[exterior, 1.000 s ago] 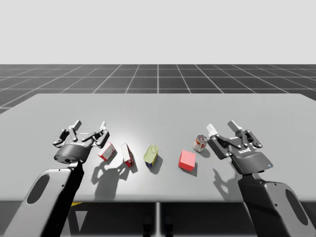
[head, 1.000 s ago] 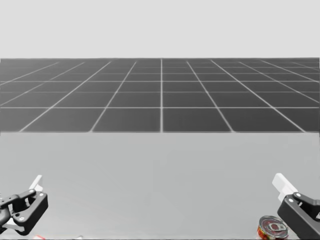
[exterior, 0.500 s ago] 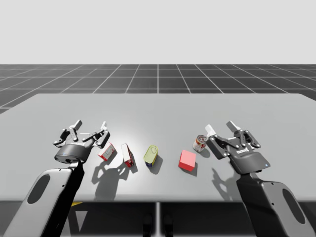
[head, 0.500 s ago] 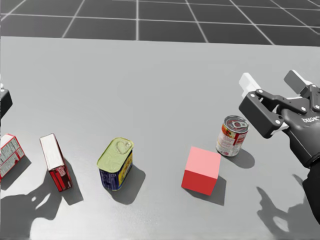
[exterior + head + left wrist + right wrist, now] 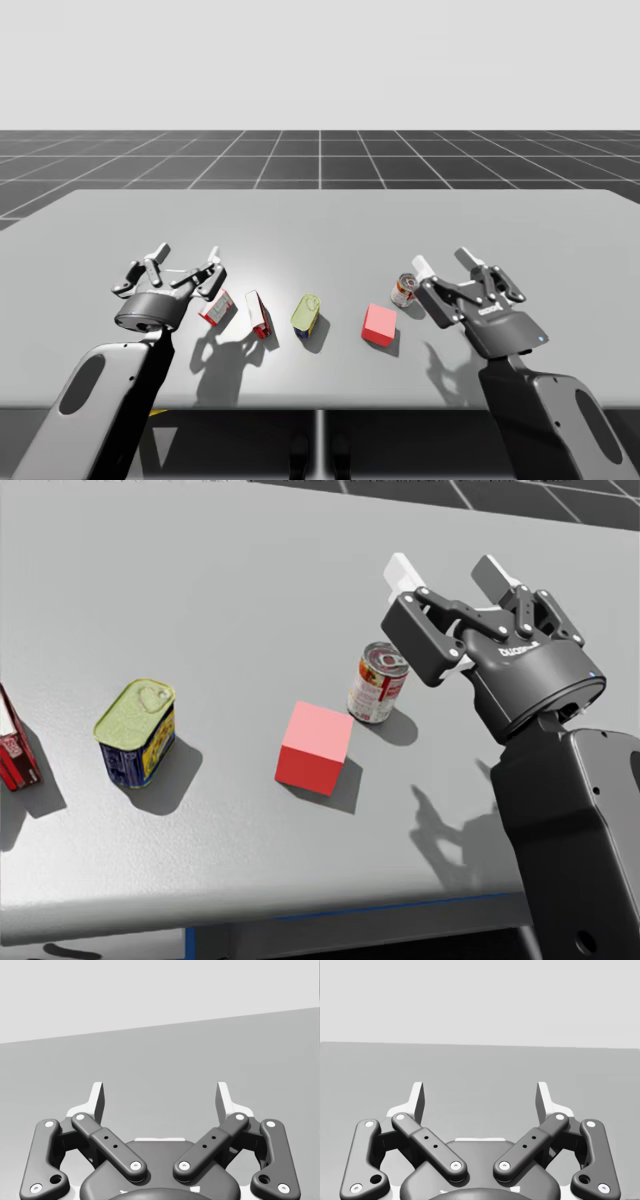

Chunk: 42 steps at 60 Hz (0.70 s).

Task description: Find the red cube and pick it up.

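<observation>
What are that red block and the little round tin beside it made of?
The red cube looks like matte plastic or painted wood: flat even colour, no gloss or grain; which, I can't tell. The round can looks like metal under a printed label: greyish ringed lid, red-and-white sides.

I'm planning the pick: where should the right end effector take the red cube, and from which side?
Probably from above: the right end effector closing on two opposite side faces of the red cube. It sits flat with its top free, while the can stands close to its far right corner, crowding a sideways approach.
</observation>
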Each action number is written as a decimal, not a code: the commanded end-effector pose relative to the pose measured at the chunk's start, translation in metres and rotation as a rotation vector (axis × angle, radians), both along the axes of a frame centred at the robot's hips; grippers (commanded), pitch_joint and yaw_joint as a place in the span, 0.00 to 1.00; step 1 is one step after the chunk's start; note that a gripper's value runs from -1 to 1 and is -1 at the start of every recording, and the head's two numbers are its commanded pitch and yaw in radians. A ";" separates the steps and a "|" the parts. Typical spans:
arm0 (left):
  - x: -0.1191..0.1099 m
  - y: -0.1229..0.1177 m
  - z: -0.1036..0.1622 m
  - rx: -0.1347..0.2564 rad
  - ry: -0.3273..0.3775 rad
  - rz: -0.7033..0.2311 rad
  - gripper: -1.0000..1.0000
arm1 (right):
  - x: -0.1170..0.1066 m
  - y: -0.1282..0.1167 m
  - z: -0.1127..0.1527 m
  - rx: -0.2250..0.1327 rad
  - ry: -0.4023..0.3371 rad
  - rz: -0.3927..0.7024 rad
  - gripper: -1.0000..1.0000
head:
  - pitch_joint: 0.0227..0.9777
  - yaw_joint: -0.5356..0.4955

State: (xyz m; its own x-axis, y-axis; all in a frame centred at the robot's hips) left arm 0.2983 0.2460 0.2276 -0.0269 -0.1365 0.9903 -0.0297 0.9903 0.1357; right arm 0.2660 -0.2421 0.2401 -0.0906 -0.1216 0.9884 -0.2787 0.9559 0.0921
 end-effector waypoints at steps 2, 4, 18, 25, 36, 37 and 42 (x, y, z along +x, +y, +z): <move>-0.001 -0.001 0.000 -0.006 0.003 0.002 0.00 | -0.017 0.010 0.008 0.044 0.040 -0.001 0.00 | 0.89 0.28; -0.001 0.000 0.000 -0.006 0.003 0.002 0.00 | -0.021 0.012 0.008 0.040 0.040 -0.005 0.00 | 0.89 0.29; -0.001 0.000 0.000 -0.008 0.002 0.002 0.00 | -0.063 0.033 0.003 -0.021 0.055 -0.049 0.00 | 0.89 0.29; -0.001 0.000 0.000 -0.007 0.003 0.000 0.00 | -0.083 0.039 -0.010 -0.006 0.084 -0.013 0.00 | 0.89 0.29; 0.000 -0.001 -0.001 -0.003 0.004 -0.001 0.00 | -0.094 0.044 -0.033 -0.022 0.121 0.013 0.00 | 0.89 0.28; 0.000 -0.001 -0.001 -0.003 0.004 -0.001 0.00 | -0.095 0.045 -0.039 -0.030 0.132 0.017 0.00 | 0.89 0.28; 0.000 -0.001 -0.001 -0.003 0.005 0.001 0.00 | -0.098 0.051 -0.051 -0.030 0.160 0.027 0.00 | 0.89 0.28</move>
